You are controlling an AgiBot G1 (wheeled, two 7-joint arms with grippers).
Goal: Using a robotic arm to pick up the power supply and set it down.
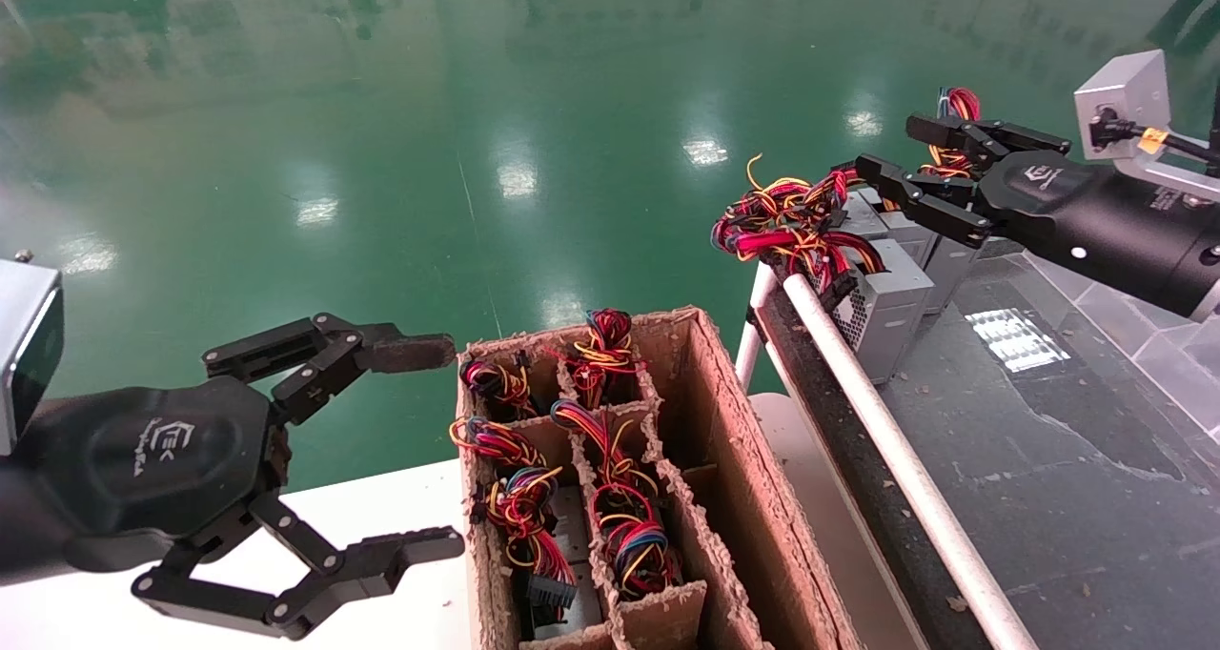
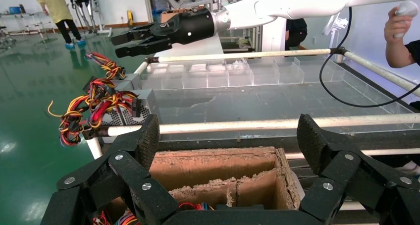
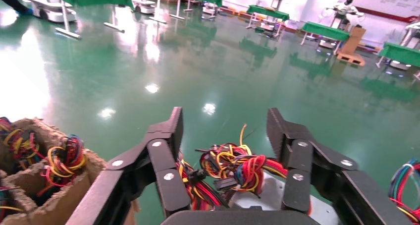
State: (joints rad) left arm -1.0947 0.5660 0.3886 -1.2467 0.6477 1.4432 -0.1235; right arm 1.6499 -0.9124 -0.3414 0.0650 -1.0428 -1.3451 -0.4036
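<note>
A grey power supply with a perforated side stands at the far-left corner of the dark table, and two more grey boxes stand behind it. Its red, yellow and black wire bundle spills over the table end. My right gripper hovers open just above and behind these boxes, holding nothing. In the right wrist view the wire bundle and the grey box top lie below the open right gripper. My left gripper is open beside the cardboard box, one fingertip dusted brown.
A worn cardboard divider box between the arms holds several more wired units. A white rail edges the dark table. Clear plastic dividers line its right side. A person's hand shows beyond. Green floor lies past the table.
</note>
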